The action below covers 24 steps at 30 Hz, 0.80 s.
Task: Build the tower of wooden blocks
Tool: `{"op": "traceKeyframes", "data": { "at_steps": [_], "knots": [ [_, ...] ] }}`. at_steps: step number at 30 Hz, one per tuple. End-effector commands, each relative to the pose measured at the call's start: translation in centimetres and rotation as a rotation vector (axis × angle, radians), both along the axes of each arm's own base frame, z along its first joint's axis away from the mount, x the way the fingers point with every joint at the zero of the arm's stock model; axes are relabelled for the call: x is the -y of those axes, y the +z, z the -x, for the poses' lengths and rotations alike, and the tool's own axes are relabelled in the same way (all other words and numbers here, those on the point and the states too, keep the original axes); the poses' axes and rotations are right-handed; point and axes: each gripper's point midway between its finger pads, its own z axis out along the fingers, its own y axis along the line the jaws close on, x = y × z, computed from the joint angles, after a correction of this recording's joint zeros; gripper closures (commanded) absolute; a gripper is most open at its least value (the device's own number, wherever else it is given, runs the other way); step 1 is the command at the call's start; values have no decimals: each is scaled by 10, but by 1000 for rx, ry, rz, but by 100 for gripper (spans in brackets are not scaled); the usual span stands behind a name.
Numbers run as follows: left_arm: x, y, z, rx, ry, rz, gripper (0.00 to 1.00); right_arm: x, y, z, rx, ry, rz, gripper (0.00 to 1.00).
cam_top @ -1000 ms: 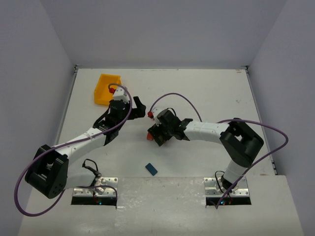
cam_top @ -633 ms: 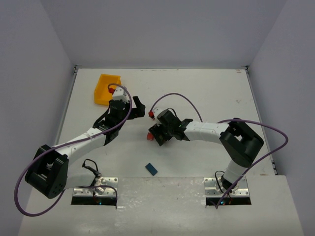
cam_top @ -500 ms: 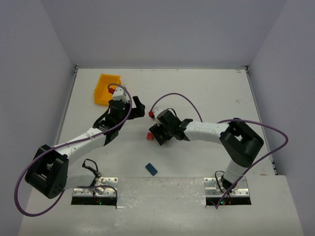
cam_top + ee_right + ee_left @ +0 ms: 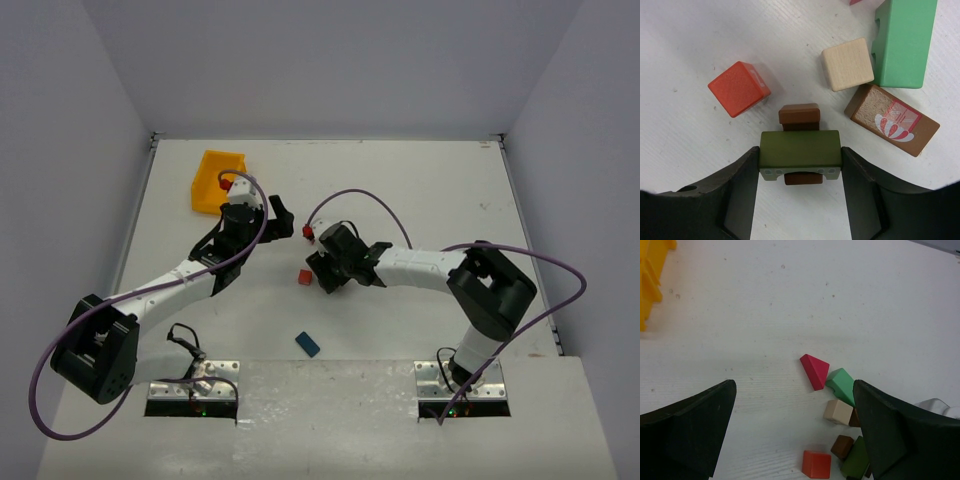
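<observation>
Right wrist view: just narrowed the right fingers (image 4: pixel 740 190) onto both ends of the olive block (image 4: pixel 800 149), lying crosswise atop the small brown block (image 4: pixel 799 114) on the worktop (image 4: pixel 690 40), seemingly gripped for stacking; kept left fingers (image 4: pixel 685 425) spread, empty.

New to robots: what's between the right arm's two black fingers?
An olive-green wooden block, resting across a small brown wooden block; the right wrist view shows it.

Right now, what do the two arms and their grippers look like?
Both arms share one build: the left arm and right arm have white links between bulky black joints. A purple cable loops off each: the left cable and the right cable. The left gripper and right gripper have broad matte black fingers.
</observation>
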Motion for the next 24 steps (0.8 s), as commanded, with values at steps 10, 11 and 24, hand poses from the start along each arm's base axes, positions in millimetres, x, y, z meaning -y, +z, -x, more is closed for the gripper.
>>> {"op": "traceKeyframes", "data": {
  "at_steps": [10, 11, 24],
  "knots": [
    [-3, 21, -5, 57, 30, 40, 0, -16, 92, -15, 248, -97, -369, 58],
    [-3, 21, -5, 56, 34, 40, 0, -8, 92, -15, 262, -127, -371, 59],
    [-2, 21, -5, 54, 33, 51, 0, 139, 49, 17, 371, -702, -326, 63]
  ]
}}
